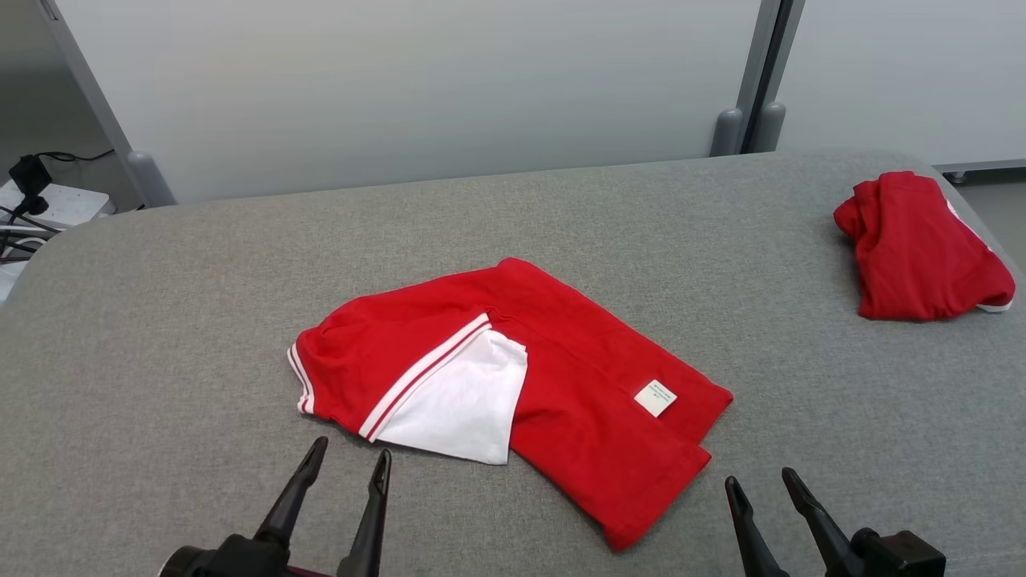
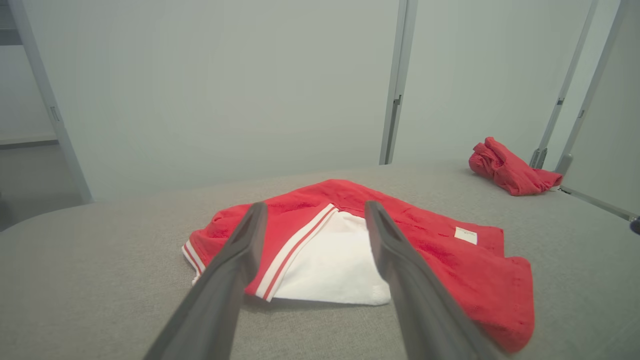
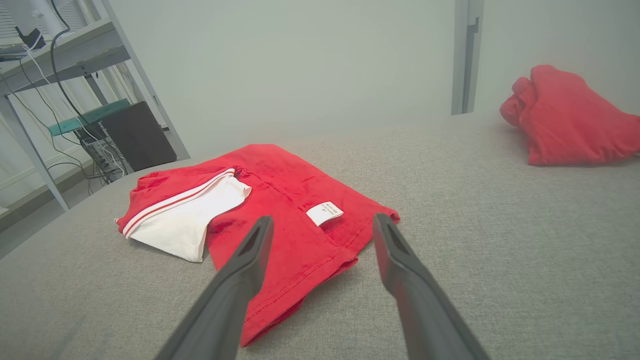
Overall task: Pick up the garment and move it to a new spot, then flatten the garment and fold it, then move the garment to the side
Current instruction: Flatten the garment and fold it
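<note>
A red garment (image 1: pixel 577 377) with a white panel (image 1: pixel 457 401), white-striped trim and a small white label (image 1: pixel 655 397) lies roughly folded in the middle of the grey table (image 1: pixel 200 320). In the left wrist view the red garment (image 2: pixel 440 250) sits just beyond my fingers, and the right wrist view has the garment (image 3: pixel 280 220) at its centre left. My left gripper (image 1: pixel 346 463) hovers open near the front edge, just short of the white panel. My right gripper (image 1: pixel 761 481) is open too, off the garment's lower right corner. Neither holds anything.
A second red garment (image 1: pixel 922 248) lies bundled at the table's far right corner, also visible as a red bundle (image 3: pixel 570 120) in the right wrist view. Grey wall panels stand behind the table. Cables and a power strip (image 1: pixel 48 204) sit off the left edge.
</note>
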{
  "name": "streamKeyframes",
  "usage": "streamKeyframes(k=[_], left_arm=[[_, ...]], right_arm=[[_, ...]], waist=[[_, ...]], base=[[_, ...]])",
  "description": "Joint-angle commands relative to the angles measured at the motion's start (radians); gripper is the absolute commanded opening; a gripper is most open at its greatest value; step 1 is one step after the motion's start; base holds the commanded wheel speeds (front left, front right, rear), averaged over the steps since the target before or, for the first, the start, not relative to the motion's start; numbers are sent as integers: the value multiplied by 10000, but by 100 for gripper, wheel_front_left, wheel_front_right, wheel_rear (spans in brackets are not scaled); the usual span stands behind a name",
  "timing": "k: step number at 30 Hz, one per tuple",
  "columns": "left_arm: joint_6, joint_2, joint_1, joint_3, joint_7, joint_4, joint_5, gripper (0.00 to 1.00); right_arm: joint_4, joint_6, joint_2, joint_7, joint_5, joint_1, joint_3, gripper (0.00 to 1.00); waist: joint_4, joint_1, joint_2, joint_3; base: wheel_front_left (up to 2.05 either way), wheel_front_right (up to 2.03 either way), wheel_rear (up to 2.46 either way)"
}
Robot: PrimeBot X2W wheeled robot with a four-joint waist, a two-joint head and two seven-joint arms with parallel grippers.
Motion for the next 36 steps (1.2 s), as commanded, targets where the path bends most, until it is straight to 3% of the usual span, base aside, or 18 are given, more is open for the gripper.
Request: streamKeyframes(k=[1,8,24,36], left_arm=[[-32,0,-414,238,-59,-121,101,100],[-62,174,-1027,-995,-59,915,986,100],[39,43,-3827,-2711,-59,4577,1457,100],[619,0,-5110,-3650,-59,5797,996,100]], right_arm=[[-198,31,-9,-134,-70,-220,220,100],[-200,31,12,-134,-47,-359,251,100],[-469,31,35,-134,-410,-1146,134,100],[-511,31,79,-134,-531,-1603,132,100]], waist=[[-4,0,-1,15],[-56,0,-1,248],[-145,0,-1,1991],[-202,0,-1,2714]], base=[[0,0,0],[0,0,0],[0,0,0],[0,0,0]])
